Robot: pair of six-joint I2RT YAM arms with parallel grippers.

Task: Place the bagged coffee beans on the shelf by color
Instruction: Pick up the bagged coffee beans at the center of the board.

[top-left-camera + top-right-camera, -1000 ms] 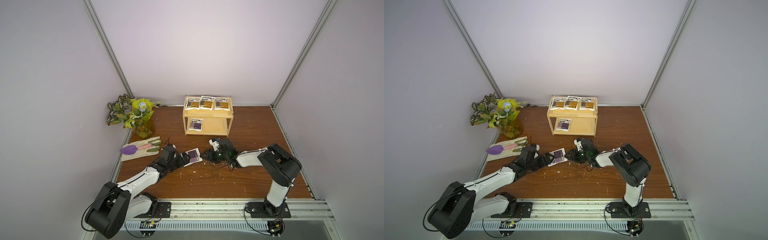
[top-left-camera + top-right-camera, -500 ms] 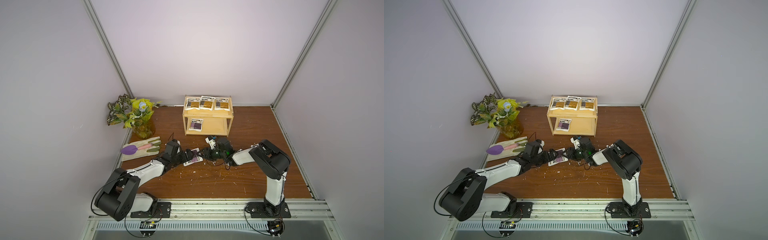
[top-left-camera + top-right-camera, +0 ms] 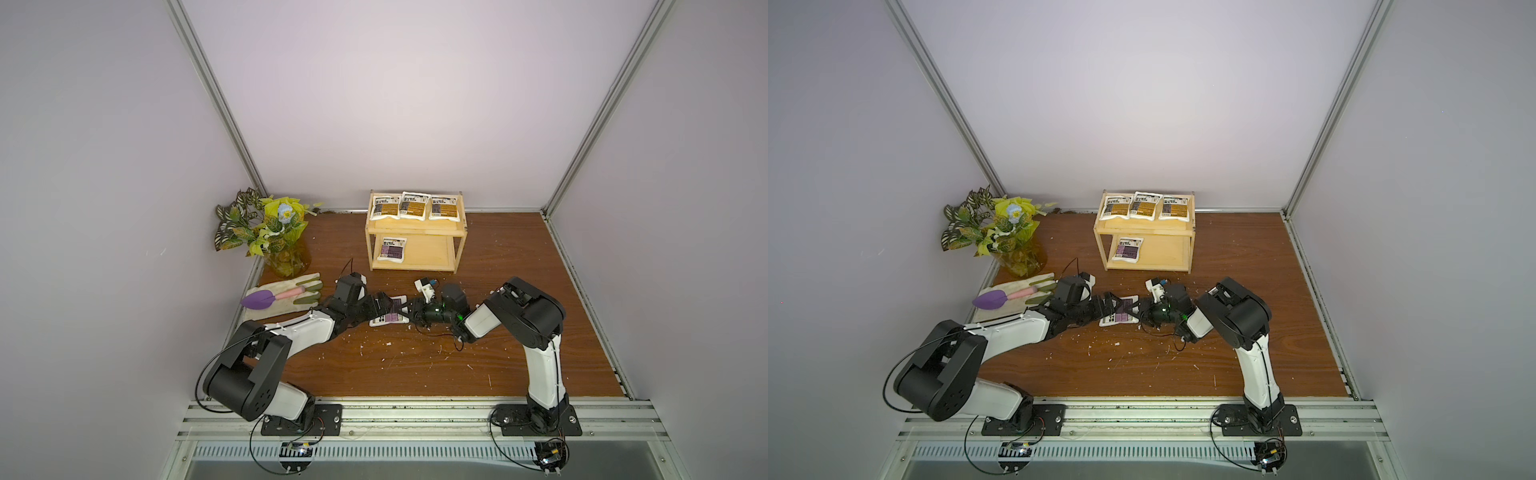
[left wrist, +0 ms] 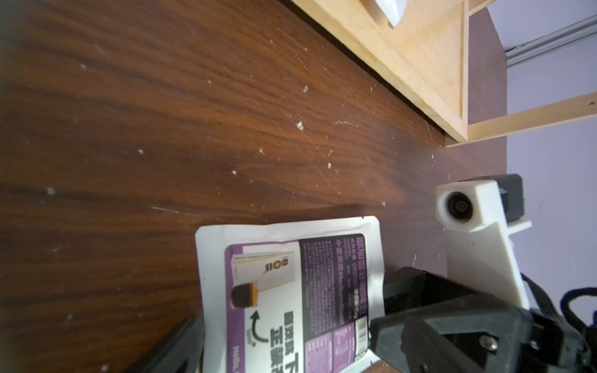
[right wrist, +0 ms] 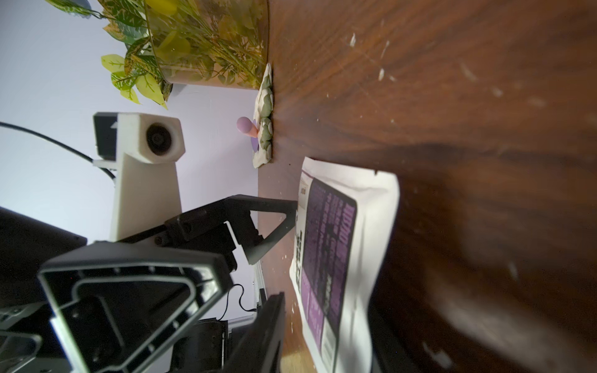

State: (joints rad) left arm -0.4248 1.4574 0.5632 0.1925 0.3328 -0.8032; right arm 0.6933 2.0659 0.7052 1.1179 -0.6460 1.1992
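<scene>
1. Purple-labelled, and the only bag not on the shelf [image 3: 415,232], one pouch [image 3: 390,319] sits low over the table [image 3: 415,365] between the two arms, a little in front of the rack.
2. The left gripper [image 3: 384,309] meets it from one end and the right gripper [image 3: 409,309] from the other. A left fingertip [image 5: 286,210] touches its edge. I cannot tell whether either pincer is clamped on it or merely around it.
3. Two pincers on one bag suggests a handover or re-grip, probably to get a hold that suits the shelf's open front.
4. The golden-brown pouches [image 3: 412,205] fill the top tier. The other purple pouch [image 3: 393,249] lies on the lower tier with bare board beside it, so by colour this one belongs there.
</scene>
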